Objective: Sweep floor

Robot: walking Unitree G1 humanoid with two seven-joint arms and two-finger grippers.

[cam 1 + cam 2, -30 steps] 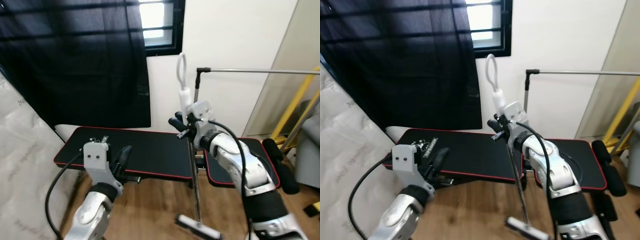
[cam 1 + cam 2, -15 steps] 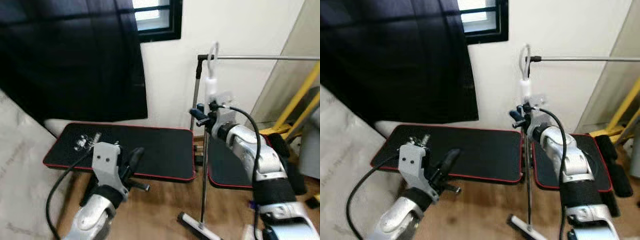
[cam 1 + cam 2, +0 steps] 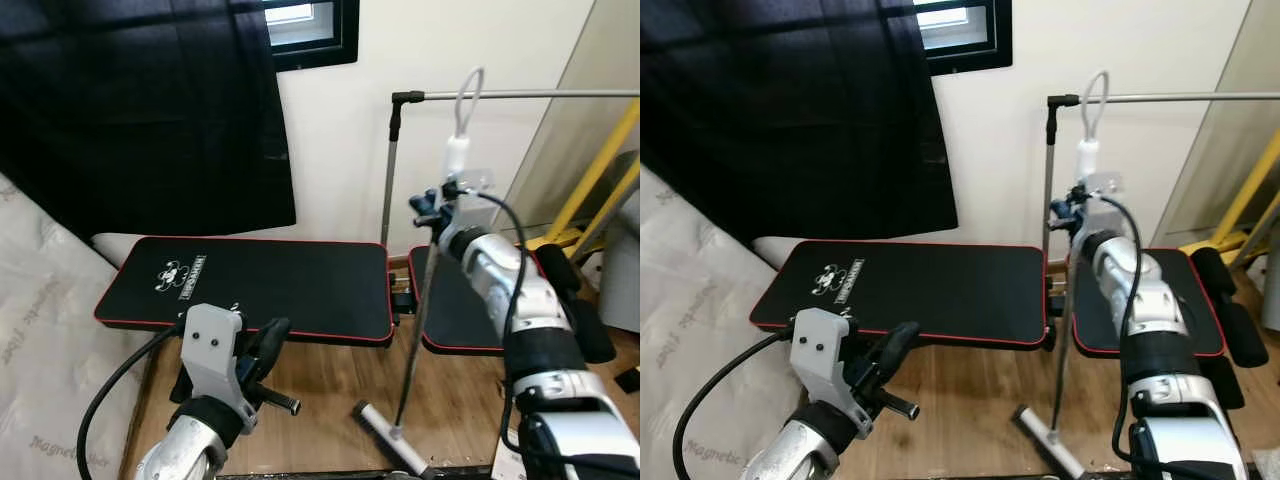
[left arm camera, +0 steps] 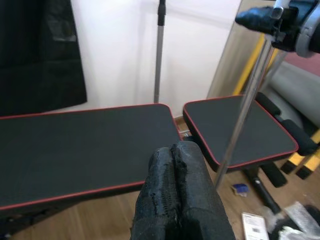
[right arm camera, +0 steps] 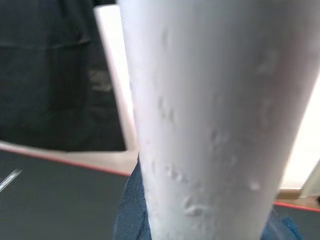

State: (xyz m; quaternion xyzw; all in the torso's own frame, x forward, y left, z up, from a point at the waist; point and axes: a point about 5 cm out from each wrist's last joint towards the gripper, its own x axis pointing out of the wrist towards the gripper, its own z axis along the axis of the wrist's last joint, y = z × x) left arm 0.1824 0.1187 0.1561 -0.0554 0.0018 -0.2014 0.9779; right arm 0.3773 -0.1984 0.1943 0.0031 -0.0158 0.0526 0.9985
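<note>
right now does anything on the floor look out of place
Yes: by the foot of the bench, on the robot's right, loose litter lies on the wood floor: a small blue object and a printed paper or packet. The broom head rests nearby.

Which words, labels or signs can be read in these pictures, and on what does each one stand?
White logo on the black bench pad: a small figure above one line of letters, too small to read.
Grey print on the plastic mattress cover, lower edge: blurred; it may begin with "Magn", not certain.
More grey print higher on the same cover: too faint to read.
White leaflet on the floor, in the left wrist view: dark marks, not readable.
</note>
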